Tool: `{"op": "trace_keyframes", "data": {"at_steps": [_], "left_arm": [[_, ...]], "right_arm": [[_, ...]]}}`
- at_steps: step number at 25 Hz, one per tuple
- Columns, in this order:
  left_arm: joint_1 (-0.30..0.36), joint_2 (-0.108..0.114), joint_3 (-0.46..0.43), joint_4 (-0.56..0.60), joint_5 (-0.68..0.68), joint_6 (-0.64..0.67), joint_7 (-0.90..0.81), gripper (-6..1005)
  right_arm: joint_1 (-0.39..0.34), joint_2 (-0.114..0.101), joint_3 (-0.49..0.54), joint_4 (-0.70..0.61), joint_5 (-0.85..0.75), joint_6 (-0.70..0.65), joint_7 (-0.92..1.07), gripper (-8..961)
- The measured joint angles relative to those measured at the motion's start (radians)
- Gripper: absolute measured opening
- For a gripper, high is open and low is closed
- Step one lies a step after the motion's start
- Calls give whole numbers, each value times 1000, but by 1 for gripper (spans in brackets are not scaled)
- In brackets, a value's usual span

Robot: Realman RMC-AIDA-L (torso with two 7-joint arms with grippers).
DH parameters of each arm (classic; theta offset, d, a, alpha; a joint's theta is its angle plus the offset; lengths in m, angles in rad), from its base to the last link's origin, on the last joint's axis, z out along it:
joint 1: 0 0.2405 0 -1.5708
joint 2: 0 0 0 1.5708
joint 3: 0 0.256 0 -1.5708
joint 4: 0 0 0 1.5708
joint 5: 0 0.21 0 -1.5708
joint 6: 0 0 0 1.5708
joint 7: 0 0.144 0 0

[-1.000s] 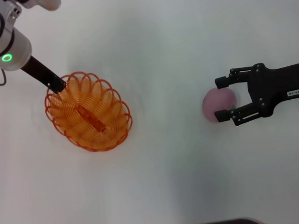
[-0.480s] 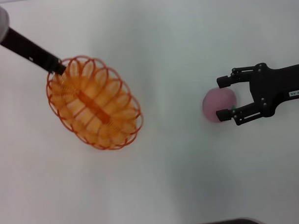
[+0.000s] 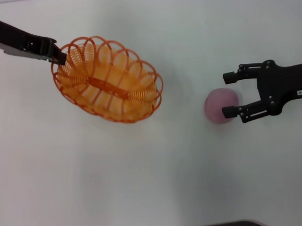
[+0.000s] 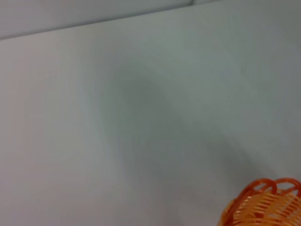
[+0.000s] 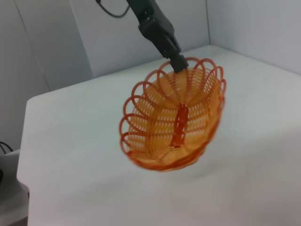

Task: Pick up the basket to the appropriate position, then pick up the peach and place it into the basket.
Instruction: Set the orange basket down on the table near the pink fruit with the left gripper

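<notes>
The orange wire basket (image 3: 107, 80) hangs tilted in the air at the upper left of the head view. My left gripper (image 3: 57, 56) is shut on its scalloped rim at the left end. The basket also shows in the right wrist view (image 5: 176, 122), held by the left gripper (image 5: 178, 61), and a bit of its rim shows in the left wrist view (image 4: 263, 207). The pale pink peach (image 3: 217, 104) lies on the white table at the right. My right gripper (image 3: 227, 95) is open at the peach's right side, with both fingers higher than it.
The white table (image 3: 153, 182) spreads under everything. A grey wall (image 5: 108, 33) stands behind the table's far edge in the right wrist view. A dark edge (image 3: 219, 225) shows at the bottom of the head view.
My left gripper has lifted the basket and swung it up and to the right, towards the middle. The right gripper has shifted slightly; the peach has stayed in place.
</notes>
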Motion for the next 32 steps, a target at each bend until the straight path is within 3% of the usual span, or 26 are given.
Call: {"op": "trace_keyframes", "data": {"at_steps": [6,13,22,26,32], "left_arm": [[113,-1,-1,-23,-126,-122,-128,52],[222,2,-40,-166,-214,-249,-168,62],[229,6,-102,-256,-219,-279,-169,75],[213,26,-120,-301,-253,-234,-161,81],[218,44,-202,-295,-275,-226,-102,396]], "right_arm": [[-6,0,22,6,0,-6,-32,930],[-14,2,28,7,-1,-4,-39,931],[-16,7,29,8,-1,1,-49,931],[-16,8,29,15,-1,1,-55,931],[-11,9,29,33,0,4,-66,931]]}}
